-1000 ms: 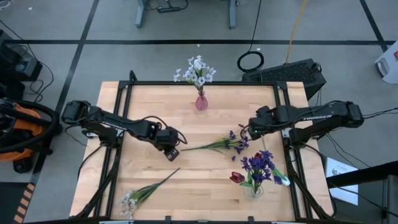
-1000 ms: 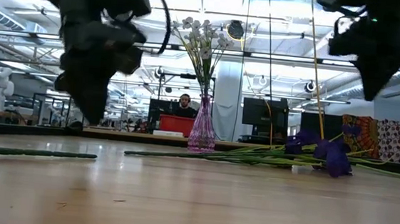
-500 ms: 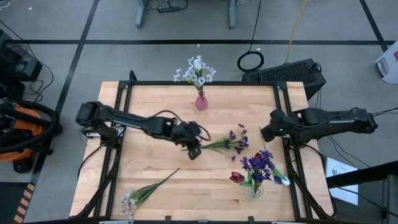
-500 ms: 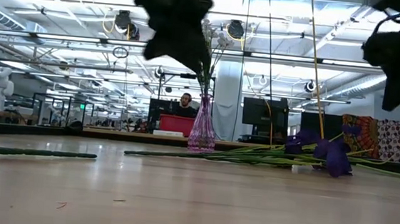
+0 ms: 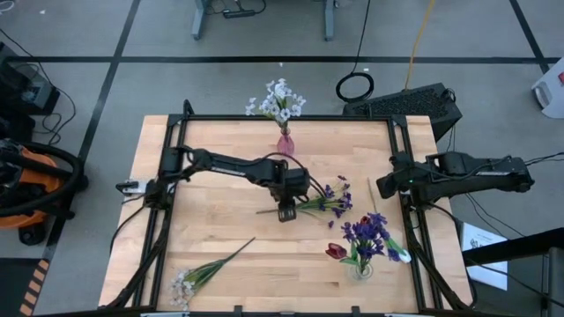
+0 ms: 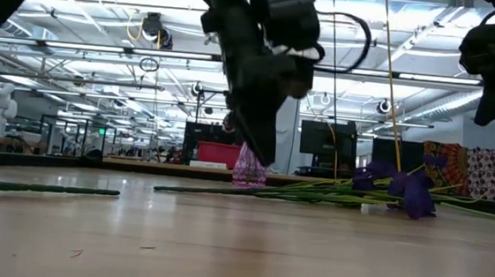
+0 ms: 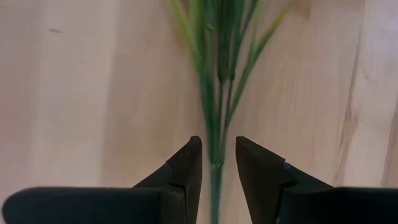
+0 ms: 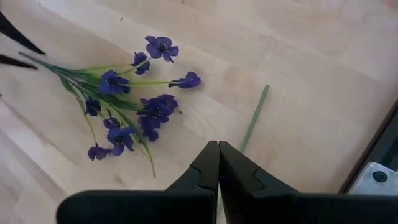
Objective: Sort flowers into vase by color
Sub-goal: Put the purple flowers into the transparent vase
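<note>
Presently two vases are seen on the wooden table (image 5: 211, 167). A slim pink vase (image 5: 285, 143), ribbed and tapering upward in the low view, is set at the far edge and is filled with a spray of tiny white blossoms (image 5: 278, 99). A clear glass vase (image 5: 361, 269) is placed near the right front corner; purple blossoms (image 5: 368, 233) are held in it, and a dark red tulip (image 5: 336, 251) is seen at its left side.

A purple flower (image 5: 326, 201) is laid flat at mid-table, its thin green stems and narrow leaves pointed left, its dark violet petals bunched toward the right. A white-blossomed stem (image 5: 207, 269) is laid near the left front corner, well apart from both vases. A short bare green stalk (image 8: 254, 118) is left on the boards near the right edge.

The left gripper (image 5: 285, 211) is lowered over the stem end of the purple flower; in the left wrist view its dark, wedge-shaped fingers (image 7: 186, 168) are set narrowly on either side of the green stem, with small gaps visible, so that nothing is clamped. The right gripper (image 5: 384, 186) is held over the table's right edge, its fingers pressed fully together with nothing between them.

The tabletop is of pale, smooth planks, bordered by a black metal frame (image 5: 291, 118).
</note>
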Controlling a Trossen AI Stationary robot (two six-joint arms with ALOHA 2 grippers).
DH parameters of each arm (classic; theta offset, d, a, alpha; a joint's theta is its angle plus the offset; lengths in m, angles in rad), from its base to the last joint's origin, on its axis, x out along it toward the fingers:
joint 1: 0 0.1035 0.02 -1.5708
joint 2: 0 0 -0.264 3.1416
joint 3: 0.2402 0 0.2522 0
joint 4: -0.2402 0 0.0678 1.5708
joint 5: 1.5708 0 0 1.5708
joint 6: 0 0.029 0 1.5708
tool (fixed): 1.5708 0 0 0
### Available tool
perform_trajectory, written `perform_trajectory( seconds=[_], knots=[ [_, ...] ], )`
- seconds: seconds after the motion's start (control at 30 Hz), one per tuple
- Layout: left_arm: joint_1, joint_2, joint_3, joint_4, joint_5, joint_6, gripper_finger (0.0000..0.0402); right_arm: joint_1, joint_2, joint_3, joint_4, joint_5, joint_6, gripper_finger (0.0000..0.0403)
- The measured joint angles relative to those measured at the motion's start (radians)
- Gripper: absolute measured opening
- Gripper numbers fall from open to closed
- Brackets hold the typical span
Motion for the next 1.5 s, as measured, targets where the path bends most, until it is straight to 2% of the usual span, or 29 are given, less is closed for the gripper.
perform_trajectory(
  seconds=[0.1, 0.33, 0.43, 0.53, 0.7, 0.9, 1.0, 1.1, 1.27, 1.37, 1.5],
  knots=[
    [0.0, 0.036, 0.005, 0.004, 0.036, 0.004, 0.0102, 0.0, 0.0, 0.0, 0.001, 0.023, 0.018, 0.0],
    [-0.016, 0.093, 0.006, 0.002, 0.036, -0.003, 0.0096, 0.0, 0.0, 0.0, 0.021, 0.064, 0.031, 0.0],
    [-0.023, 0.097, 0.008, -0.024, 0.033, -0.039, 0.0069, 0.0, 0.0, 0.0, 0.02, 0.071, 0.051, 0.0],
    [-0.023, 0.094, 0.008, -0.037, 0.032, -0.057, 0.0019, 0.0, 0.0, 0.0, 0.02, 0.071, 0.053, 0.0],
    [-0.029, 0.034, 0.005, -0.066, -0.032, -0.074, 0.0005, 0.0, 0.0, 0.0, 0.023, 0.07, 0.053, 0.0],
    [-0.054, -0.12, -0.006, -0.087, -0.145, -0.086, 0.0003, 0.0, 0.0, 0.0, 0.026, 0.068, 0.059, 0.0],
    [-0.057, -0.213, -0.061, -0.04, -0.186, -0.112, 0.0002, 0.0, 0.0, 0.0, 0.034, 0.068, 0.073, 0.0],
    [-0.046, -0.319, -0.18, 0.105, -0.202, -0.172, 0.0002, 0.0, 0.0, 0.0, 0.05, 0.091, 0.06, 0.0],
    [-0.028, -0.506, -0.429, 0.562, -0.176, -0.293, 0.0001, 0.0, -0.001, 0.0, 0.127, 0.203, 0.042, 0.0],
    [-0.013, -0.563, -0.518, 0.8, -0.176, -0.342, 0.0001, 0.001, -0.001, 0.0, 0.28, 0.205, -0.048, 0.0],
    [0.008, -0.586, -0.529, 1.036, -0.173, -0.344, 0.0, 0.002, 0.006, 0.0, 0.583, 0.199, -0.259, 0.0]
  ],
)
